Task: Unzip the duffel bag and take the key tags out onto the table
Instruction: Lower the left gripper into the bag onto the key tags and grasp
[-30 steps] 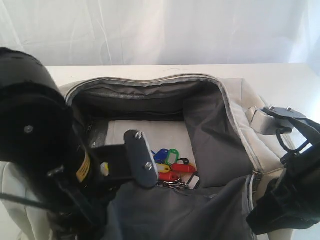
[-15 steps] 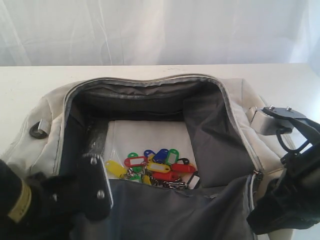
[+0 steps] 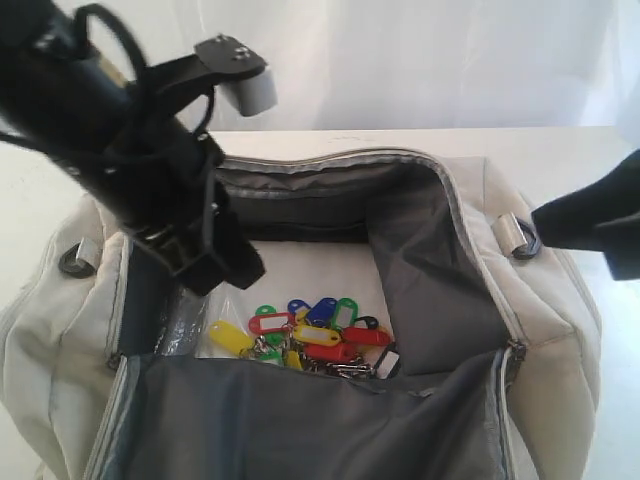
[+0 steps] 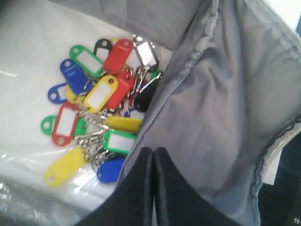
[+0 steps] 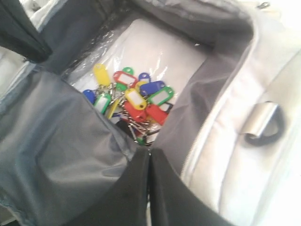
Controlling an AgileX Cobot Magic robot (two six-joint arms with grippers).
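Observation:
The cream duffel bag lies unzipped on the white table, with its dark grey lining showing. The key tags, in yellow, red, green and blue, lie in a cluster on the bag's floor, also seen in the wrist views as key tags and key tags. My left gripper hangs over the bag's left inside, above the tags; its left gripper tips are shut and hold nothing. My right gripper is blurred beside the bag's right end; the right gripper is shut and empty too.
A black strap ring sits on the bag's left end and another strap ring on the right end. Clear plastic film covers the bag's floor. The grey zipper edge rims the opening. A white curtain hangs behind the table.
My left arm has swung from low at the bag's front left up and over its left side. The right arm has lifted off the bag's front right corner toward the right edge.

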